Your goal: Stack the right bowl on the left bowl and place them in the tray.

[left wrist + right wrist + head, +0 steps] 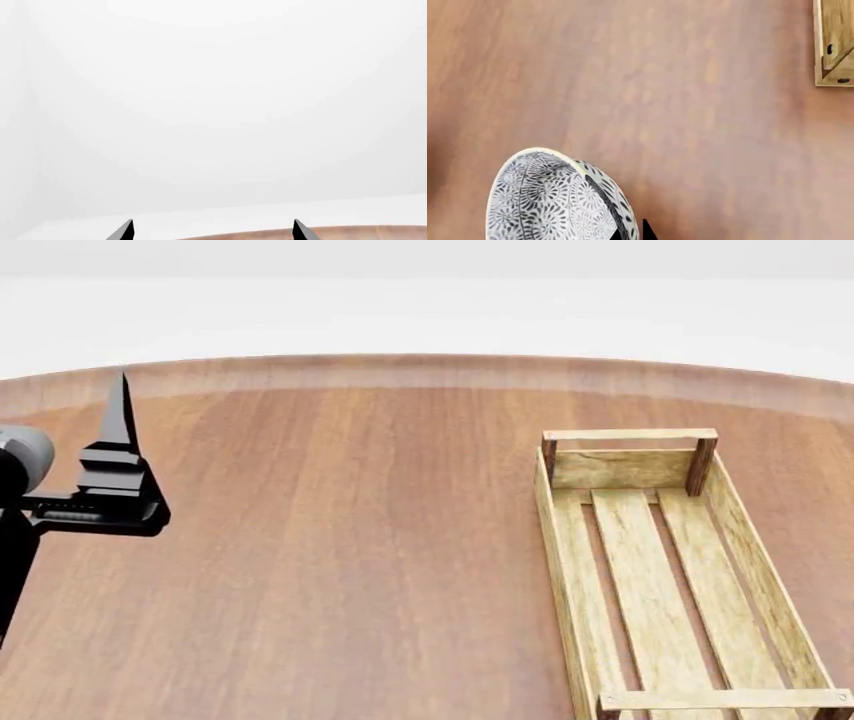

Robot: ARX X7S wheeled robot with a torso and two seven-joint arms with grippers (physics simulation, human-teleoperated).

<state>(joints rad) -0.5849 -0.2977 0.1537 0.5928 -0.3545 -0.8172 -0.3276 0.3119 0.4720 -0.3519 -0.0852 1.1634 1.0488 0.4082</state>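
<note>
A bowl [554,200] with a grey-and-white floral pattern fills the near part of the right wrist view, above the wooden table. My right gripper [632,234] is shut on its rim, one dark fingertip [648,231] outside the wall and the other inside. I cannot tell which of the two bowls this is, and no other bowl shows. The tray [654,570], a light-wood slatted crate, stands empty at the right in the head view; one corner of the tray [835,47] shows in the right wrist view. My left gripper [120,415] is raised at the far left, pointing up, and the left gripper [212,231] is open with nothing in it.
The round brown table [334,540] curves to its far edge at the back, with a white floor and wall behind. The left wrist view faces the white wall over the table edge [347,232].
</note>
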